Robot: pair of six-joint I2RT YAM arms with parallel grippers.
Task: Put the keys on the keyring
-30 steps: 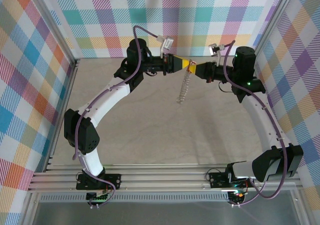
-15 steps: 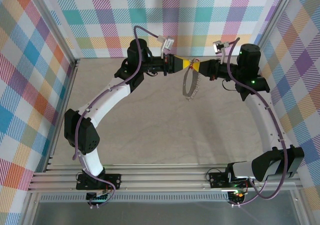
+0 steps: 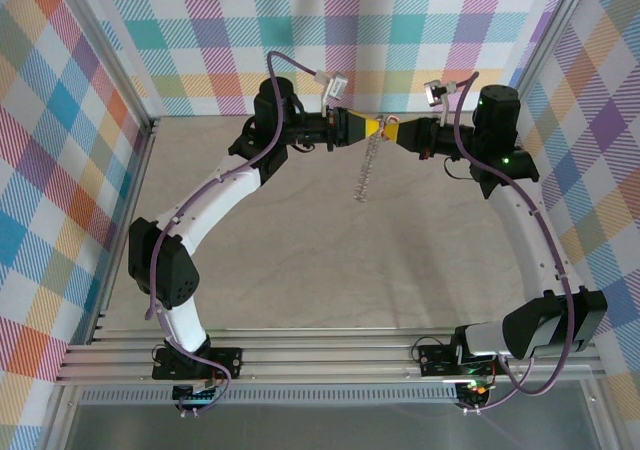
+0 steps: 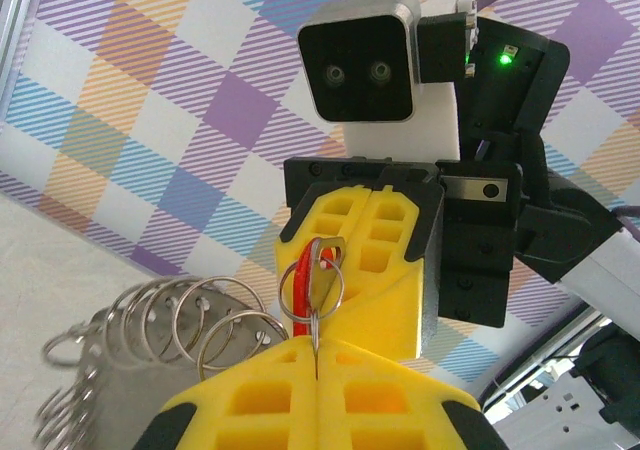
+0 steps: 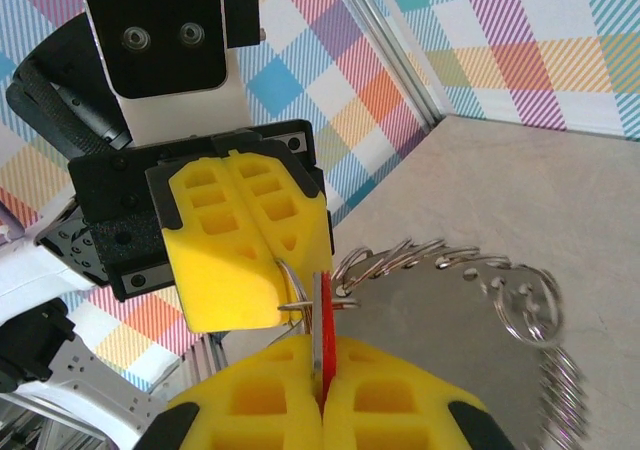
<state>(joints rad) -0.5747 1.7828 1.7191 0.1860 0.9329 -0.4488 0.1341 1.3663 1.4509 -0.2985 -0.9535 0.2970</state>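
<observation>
The key (image 5: pixel 322 322), silver with a red head, is pinched upright in my right gripper (image 5: pixel 322 370), which is shut on it. My left gripper (image 4: pixel 318 348) is shut on a small silver ring (image 4: pixel 322 275) at the end of the keyring (image 3: pixel 366 170), a flat grey plate with silver rings along its edge. That ring passes through the key's (image 4: pixel 305 282) head. Both grippers meet tip to tip above the far middle of the table, the left gripper (image 3: pixel 365 128) facing the right gripper (image 3: pixel 396 130). The keyring (image 5: pixel 470 260) dangles below them.
The beige table (image 3: pixel 300 260) lies under the hanging keyring. Checked cloth walls (image 3: pixel 400 30) close in the back and both sides, with aluminium frame posts (image 3: pixel 545 50) at the corners. Purple cables (image 3: pixel 290 62) arc over both wrists.
The right gripper has barely moved. The keyring turned its wider side to view half a second ago and now hangs narrow again.
</observation>
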